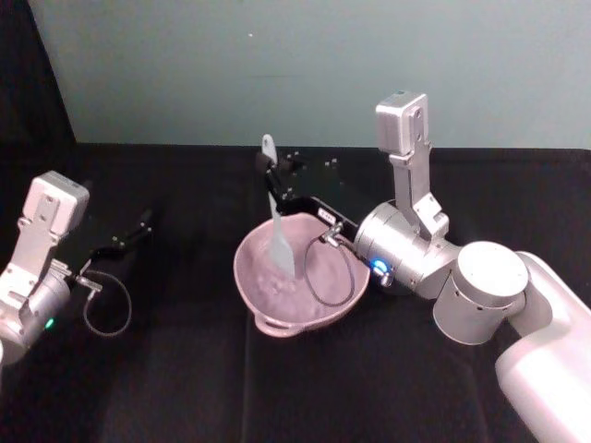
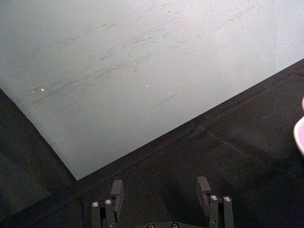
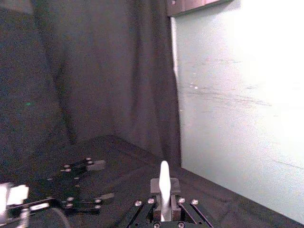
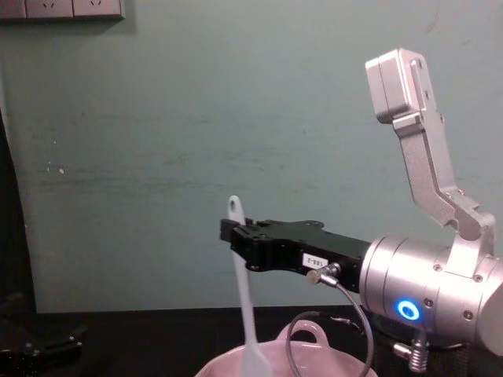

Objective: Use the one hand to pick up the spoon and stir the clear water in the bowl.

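Observation:
My right gripper (image 1: 273, 189) is shut on the handle of the white spoon (image 1: 277, 226), which stands nearly upright. The spoon's broad head dips into the pale pink bowl (image 1: 254, 277) at the table's middle. The clear water (image 1: 286, 295) shows as a faint shimmer over the pink bottom. From the chest, the spoon (image 4: 245, 306) drops from the black right gripper (image 4: 236, 234) into the bowl (image 4: 314, 353). The right wrist view has the spoon's handle end (image 3: 164, 187) rising between the jaws. My left gripper (image 1: 138, 226) rests open at the far left, its fingertips (image 2: 117, 188) spread wide apart.
A black cloth covers the table (image 1: 185, 388). A pale green wall (image 1: 277, 65) stands behind it. A cable loop (image 1: 328, 277) from my right wrist hangs over the bowl's right side. Free room lies in front of the bowl and to its left.

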`<control>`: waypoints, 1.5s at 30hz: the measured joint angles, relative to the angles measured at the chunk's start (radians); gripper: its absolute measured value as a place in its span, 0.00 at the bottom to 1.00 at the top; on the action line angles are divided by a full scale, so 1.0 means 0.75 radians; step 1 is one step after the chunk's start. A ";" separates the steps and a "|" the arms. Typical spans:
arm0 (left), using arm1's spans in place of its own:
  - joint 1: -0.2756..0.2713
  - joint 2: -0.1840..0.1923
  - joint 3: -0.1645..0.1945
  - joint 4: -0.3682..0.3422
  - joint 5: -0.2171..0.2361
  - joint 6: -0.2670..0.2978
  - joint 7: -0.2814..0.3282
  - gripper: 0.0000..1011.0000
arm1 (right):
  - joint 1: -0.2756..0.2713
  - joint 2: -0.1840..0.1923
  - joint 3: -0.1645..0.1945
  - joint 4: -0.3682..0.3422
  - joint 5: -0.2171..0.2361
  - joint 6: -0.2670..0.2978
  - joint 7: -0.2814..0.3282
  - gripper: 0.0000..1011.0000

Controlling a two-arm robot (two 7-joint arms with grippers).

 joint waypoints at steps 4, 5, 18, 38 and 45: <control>0.000 0.000 0.000 0.000 0.000 0.000 0.000 1.00 | 0.011 -0.009 0.026 0.043 -0.031 -0.033 -0.024 0.11; 0.000 0.000 0.000 0.000 0.000 0.000 0.000 1.00 | 0.011 -0.009 0.030 0.047 -0.036 -0.036 -0.028 0.11; 0.000 0.000 0.000 0.000 0.000 0.000 0.000 1.00 | -0.106 0.125 0.095 -0.187 -0.034 0.068 0.011 0.11; 0.000 0.000 0.000 0.000 0.000 0.000 0.000 1.00 | -0.193 0.185 0.009 -0.367 0.131 0.181 0.098 0.11; 0.000 0.000 0.000 0.000 0.000 0.000 0.000 1.00 | -0.109 0.104 -0.018 -0.210 0.137 0.064 0.106 0.11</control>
